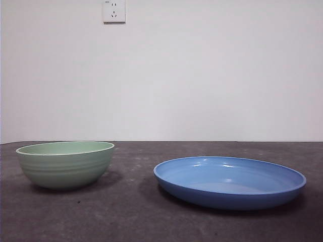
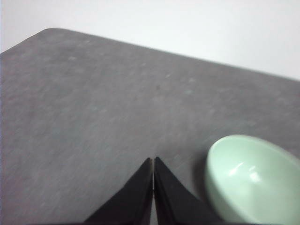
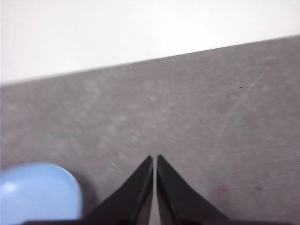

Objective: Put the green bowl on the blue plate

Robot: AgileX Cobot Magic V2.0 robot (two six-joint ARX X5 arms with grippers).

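Note:
The green bowl (image 1: 65, 164) stands upright on the dark table at the left of the front view. The blue plate (image 1: 229, 181) lies flat to its right, apart from it, with nothing on it. No arm shows in the front view. My left gripper (image 2: 153, 160) is shut and hangs above the table with the green bowl (image 2: 253, 180) off to one side of its jaws, not touching. My right gripper (image 3: 154, 158) is shut too, above bare table, with the edge of the blue plate (image 3: 37, 192) beside it.
The dark grey table (image 1: 131, 212) runs back to a white wall with a socket (image 1: 114, 11). The table's far edge and a rounded corner (image 2: 51, 32) show in the left wrist view.

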